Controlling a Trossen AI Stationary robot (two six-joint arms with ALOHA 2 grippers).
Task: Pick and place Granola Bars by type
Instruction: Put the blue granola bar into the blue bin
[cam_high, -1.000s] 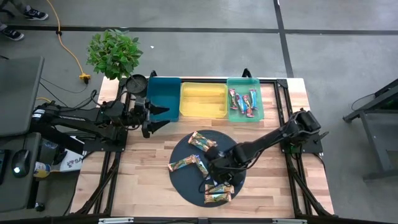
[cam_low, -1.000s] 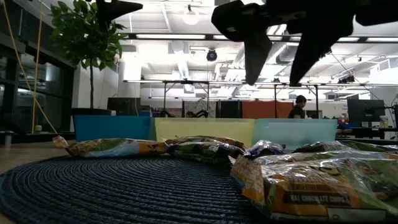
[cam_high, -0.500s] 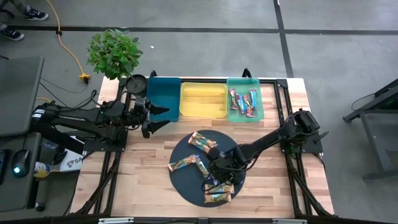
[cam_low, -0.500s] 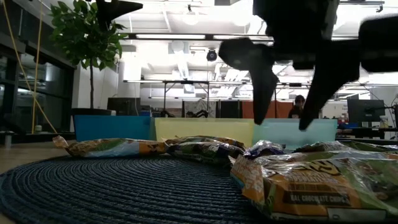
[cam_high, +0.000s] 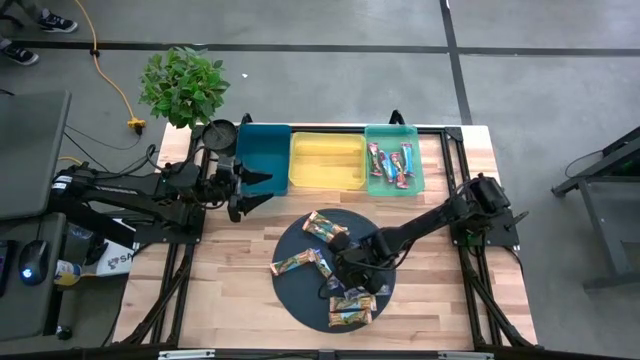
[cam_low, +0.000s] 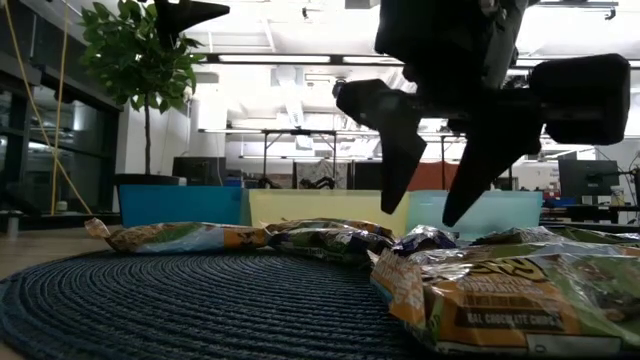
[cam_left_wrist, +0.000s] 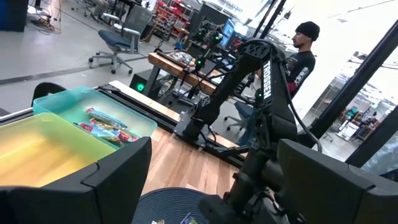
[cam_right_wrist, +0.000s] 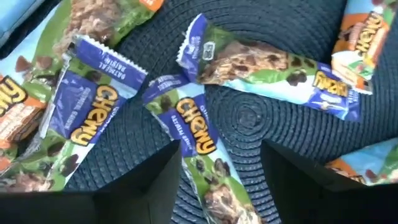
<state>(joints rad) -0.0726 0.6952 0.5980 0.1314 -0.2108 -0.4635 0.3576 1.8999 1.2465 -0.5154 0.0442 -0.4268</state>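
the right arm reaches from the desk's right edge in over the round dark mat, its right end effector lowered at a tilt just above the granola bars near the mat's middle, fingers spread apart and grasping nothing. between those fingers lies a blue-and-green "chewy" bar, glossy wrapper, its long axis running away from the wrist, one crimped end among its neighbours. other bars fan around it on the mat, their long axes at differing angles; a pair lies at the mat's near edge. more bars rest in the green bin, beyond the mat. the left end effector waits beside the teal bin, fingers spread, released.
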